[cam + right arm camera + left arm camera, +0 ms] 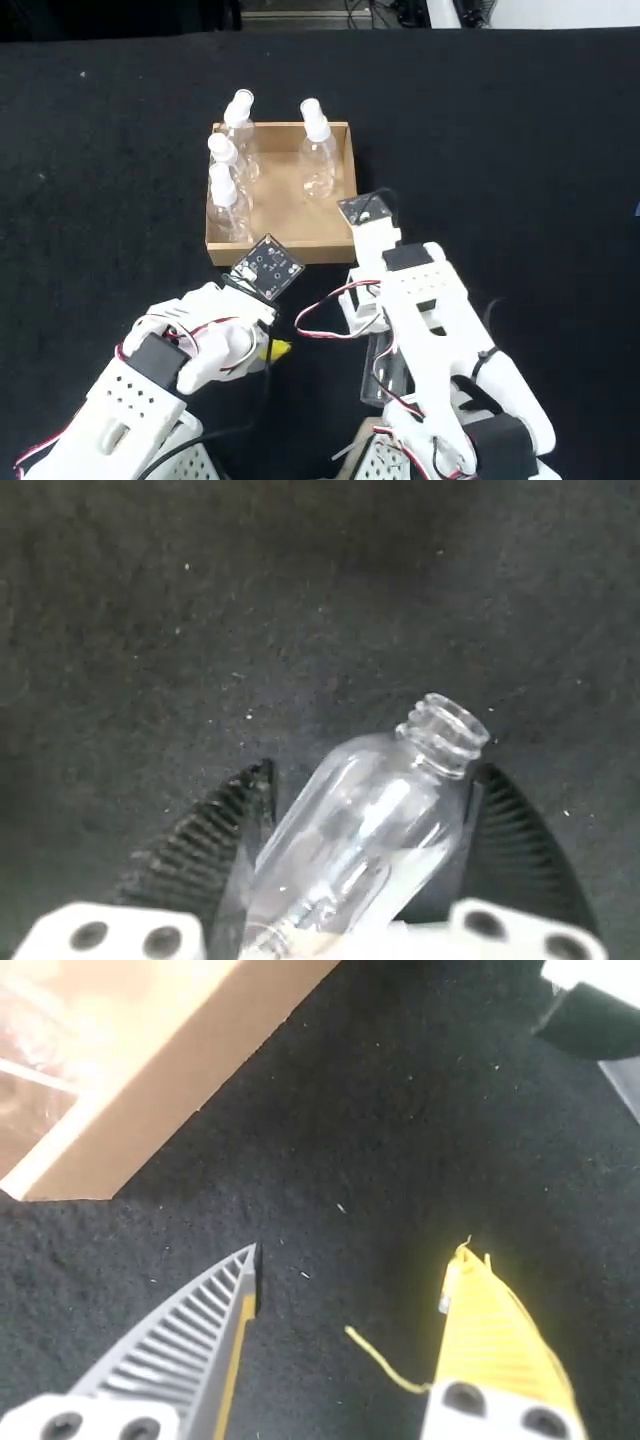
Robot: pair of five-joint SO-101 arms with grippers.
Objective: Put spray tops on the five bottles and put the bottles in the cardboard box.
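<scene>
Now | your right gripper (373, 772), on your side of the cardboard box (320, 252), is clamped on a clear bottle (370, 820) with a bare threaded neck | your left gripper (356, 1255) hangs partly open, grasping nothing, over the black table (500, 150) just short of the box's near corner | inside the box, four spray-topped bottles (318, 160) stand upright.

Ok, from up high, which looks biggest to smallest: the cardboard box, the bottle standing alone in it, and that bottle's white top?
1. cardboard box, clearly largest.
2. lone bottle.
3. its spray top, smallest; being slightly nearer the camera doesn't change that.
</scene>
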